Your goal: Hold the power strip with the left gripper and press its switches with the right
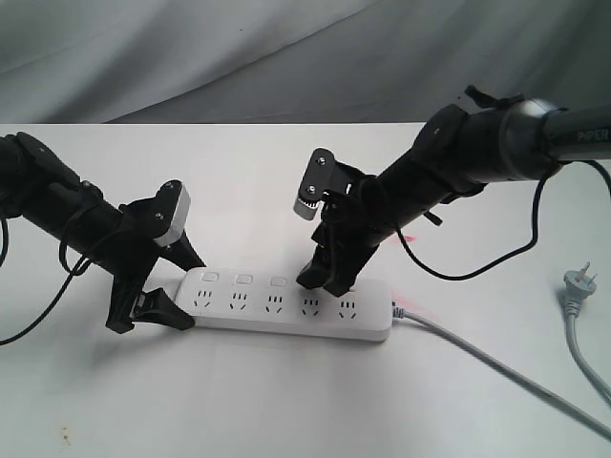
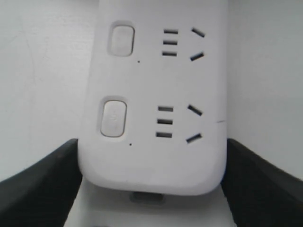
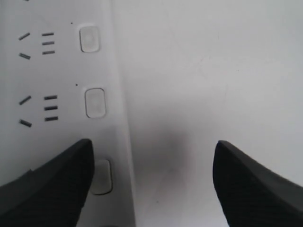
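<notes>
Power strip (image 1: 286,310): lies flat near the middle of the tabletop (image 1: 286,410), its length parallel to the far edge. Its grey cable (image 1: 496,367) leaves the right-hand end and runs toward the near right corner.

Left gripper (image 1: 189,291): straddles the strip's left-hand end. In the left wrist view both black fingers (image 2: 42,189) bear against the strip's two long sides, so it is clamped on the strip.

Right gripper (image 1: 323,283): down on the strip towards its right-hand end, on the switch side, with the jaws spread wide and nothing held. In the right wrist view one finger (image 3: 52,184) lies over the strip and partly covers one switch (image 3: 102,177). The other is over bare tabletop beyond the strip's far long side. Whether that switch is pressed cannot be told.

Switches (image 1: 242,280): three show uncovered along the strip's far side, left of the right gripper.

A loose grey plug (image 1: 578,281) lies near the right edge.
</notes>
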`<state>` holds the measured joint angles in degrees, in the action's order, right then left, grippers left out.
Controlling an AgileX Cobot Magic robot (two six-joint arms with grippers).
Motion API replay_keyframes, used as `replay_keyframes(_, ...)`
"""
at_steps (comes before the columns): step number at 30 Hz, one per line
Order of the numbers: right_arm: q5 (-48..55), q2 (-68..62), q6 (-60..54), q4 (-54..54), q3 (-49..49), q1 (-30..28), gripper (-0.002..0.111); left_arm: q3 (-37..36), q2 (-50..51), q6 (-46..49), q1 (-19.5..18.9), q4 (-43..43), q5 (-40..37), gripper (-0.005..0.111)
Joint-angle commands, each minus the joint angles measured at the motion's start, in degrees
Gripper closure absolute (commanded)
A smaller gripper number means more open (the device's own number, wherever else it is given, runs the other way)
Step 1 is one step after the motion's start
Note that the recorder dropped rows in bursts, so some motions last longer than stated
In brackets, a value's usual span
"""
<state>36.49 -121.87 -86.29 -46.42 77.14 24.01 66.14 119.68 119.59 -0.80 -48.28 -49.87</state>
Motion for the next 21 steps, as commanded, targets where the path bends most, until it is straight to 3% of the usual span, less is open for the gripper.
replay_keyframes(1,-1.4,-0.7,-0.6,1.6,-0.1,-0.1,0.043,0.2,-0.3,0.4,0.4,-0.4,0.3,0.107)
replay_keyframes(8,-2.9,-0.7,3.0,7.7,-0.1,-0.1,0.043,0.2,-0.3,0.4,0.4,-0.4,0.3,0.107)
replay_keyframes(21,-1.4,-4.2,3.4,8.4,-0.1,0.0,0.043,0.2,-0.3,0.4,0.4,-0.4,0.3,0.107)
